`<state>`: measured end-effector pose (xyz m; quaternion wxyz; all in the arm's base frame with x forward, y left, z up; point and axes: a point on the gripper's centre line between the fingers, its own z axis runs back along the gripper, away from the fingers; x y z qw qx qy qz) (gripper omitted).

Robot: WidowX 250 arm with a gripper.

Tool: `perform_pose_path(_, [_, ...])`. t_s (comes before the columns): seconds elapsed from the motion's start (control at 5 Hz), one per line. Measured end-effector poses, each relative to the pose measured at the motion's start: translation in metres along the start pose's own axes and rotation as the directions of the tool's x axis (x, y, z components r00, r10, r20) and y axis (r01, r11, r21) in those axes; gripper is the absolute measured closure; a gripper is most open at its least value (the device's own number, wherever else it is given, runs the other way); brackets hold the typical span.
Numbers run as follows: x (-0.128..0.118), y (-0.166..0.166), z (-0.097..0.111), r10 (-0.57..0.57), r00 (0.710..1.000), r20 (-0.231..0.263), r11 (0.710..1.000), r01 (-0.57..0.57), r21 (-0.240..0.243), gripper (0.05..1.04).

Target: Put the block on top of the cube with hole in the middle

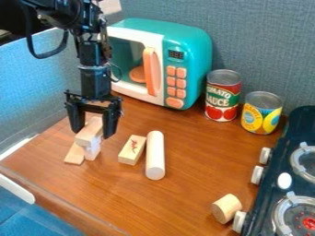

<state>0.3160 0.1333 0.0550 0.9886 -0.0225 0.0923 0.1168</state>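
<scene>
The gripper [92, 133] hangs down at the left, its two fingers standing wide apart on either side of a long pale wooden block [90, 131]. That block lies roughly level on top of a smaller, paler piece [92, 151], which stands on the table; whether this is the cube with the hole cannot be told, as its upper part is covered. No gap shows between the block and the right finger; the left finger overlaps the block's edge in this view. Beside the pale piece, on its left, a flat wooden block [74, 155] rests on the table.
Right of the stack lie a rectangular block [132, 150] and a long cylinder [155, 155]. A toy microwave [190, 60] and two cans [223, 95] [261, 113] stand behind. A short cylinder [226, 208] lies near the stove [283, 184] at the right.
</scene>
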Motion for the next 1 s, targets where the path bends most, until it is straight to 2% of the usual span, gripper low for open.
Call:
perform_pose_path(0.2, [0.001,-0.001,0.005,-0.030,0.996,0.089,1.000,0.030,0.000,0.083])
perform_pose_path(0.4, [0.002,-0.001,0.021,-0.031,0.976,0.214,0.999,0.023,0.040,0.083])
perform_pose_path(0.6, [0.003,-0.001,0.022,-0.035,0.976,0.214,0.997,0.018,0.081,0.083])
perform_pose_path(1.0, [0.001,-0.004,0.024,-0.078,0.978,0.195,0.995,0.064,0.075,0.083])
